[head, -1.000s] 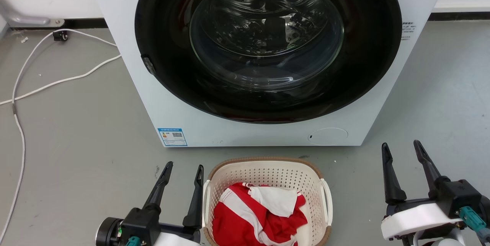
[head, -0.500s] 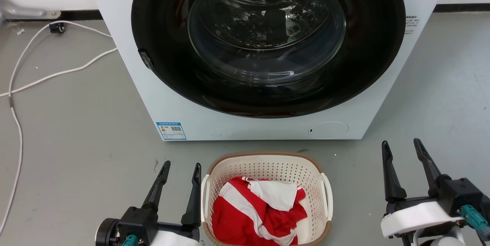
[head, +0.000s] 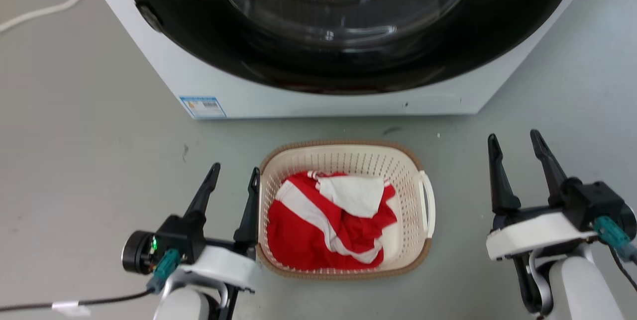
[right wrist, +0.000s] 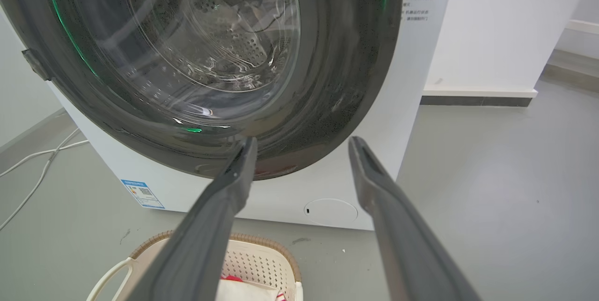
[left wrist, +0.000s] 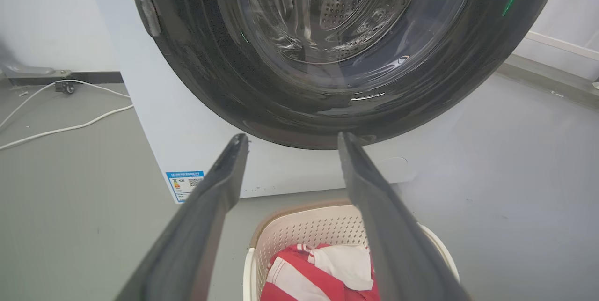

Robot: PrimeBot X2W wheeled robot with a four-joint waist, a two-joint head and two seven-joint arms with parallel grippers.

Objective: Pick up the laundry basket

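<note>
The laundry basket stands on the grey floor in front of the washing machine, cream with perforated walls, a brown woven-look rim and white side handles. Red and white cloth lies inside it. My left gripper is open just left of the basket, its inner finger close beside the left rim. My right gripper is open further off to the right, apart from the right handle. The basket also shows low in the left wrist view between my open fingers, and its corner in the right wrist view.
A white front-loading washing machine with a large dark round door stands right behind the basket. A white cable lies on the floor at the far left. Open grey floor lies on both sides of the basket.
The head camera has tilted down and closer, so the basket sits higher and fuller in view and the washer's top is cut off. Both grippers stay open beside the basket.
</note>
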